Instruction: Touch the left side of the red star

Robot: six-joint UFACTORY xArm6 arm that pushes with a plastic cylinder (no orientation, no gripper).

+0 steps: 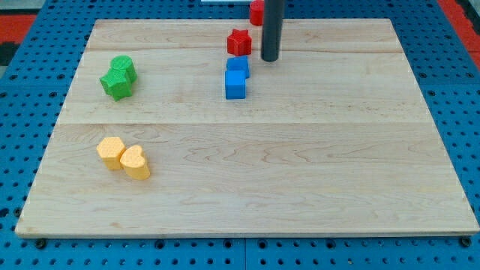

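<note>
The red star (pixel 239 42) lies near the top middle of the wooden board (pixel 247 187). My tip (pixel 270 59) stands just to the right of the star and slightly below it, a small gap apart. Another red block (pixel 256 12) sits at the top edge, partly hidden behind the rod. Two blue blocks, a blue cube (pixel 235 85) and another blue block (pixel 238 66), lie just below the star, left of and below my tip.
Two green blocks (pixel 118 76) touch each other at the upper left. A yellow hexagon (pixel 111 152) and a yellow heart (pixel 136 162) lie together at the lower left. A blue pegboard surrounds the board.
</note>
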